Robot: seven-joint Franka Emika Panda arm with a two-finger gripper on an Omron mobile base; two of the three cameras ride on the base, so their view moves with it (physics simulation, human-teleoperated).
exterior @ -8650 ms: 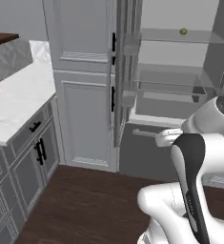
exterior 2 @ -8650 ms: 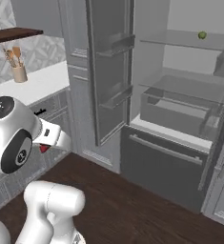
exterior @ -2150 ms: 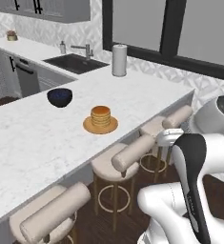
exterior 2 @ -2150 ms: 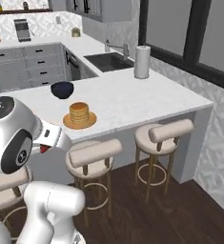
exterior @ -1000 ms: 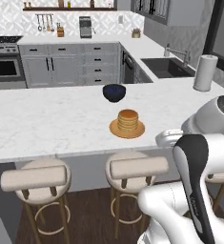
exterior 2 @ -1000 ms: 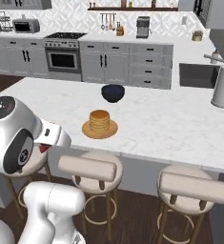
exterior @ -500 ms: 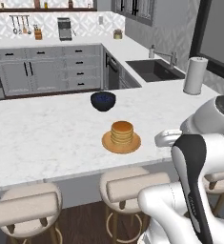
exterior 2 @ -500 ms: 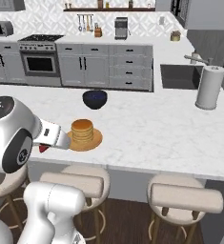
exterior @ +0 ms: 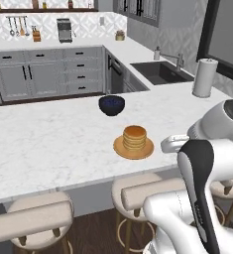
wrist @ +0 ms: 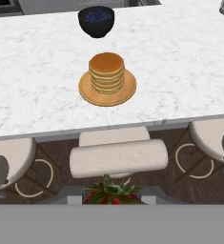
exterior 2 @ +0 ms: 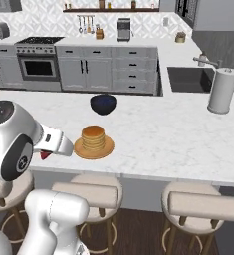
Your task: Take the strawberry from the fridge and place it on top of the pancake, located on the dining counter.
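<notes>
— Fingers are seen pinched on what, and why so tightly?

— On the strawberry (wrist: 109,194), whose green leaves and red flesh are seen wedged between the tips at the bottom of the hand view; in the right base view a red speck (exterior 2: 46,155) is seen just below the gripper (exterior 2: 53,149). So small a fruit is judged to be lost if the pinch is slackened.

— Where is the goal placed relative to the fingers?

— The pancake (wrist: 106,72) on its orange-brown plate (wrist: 87,93) is seen ahead of the fingertips, well apart, with a beige padded stool (wrist: 118,157) between. The dark blue bowl (wrist: 96,20) is set beyond it on the dining counter (wrist: 37,90).

— Why is the fruit held back here?

— The gripper is judged to be kept tucked near the body until the stack can be reached.
</notes>
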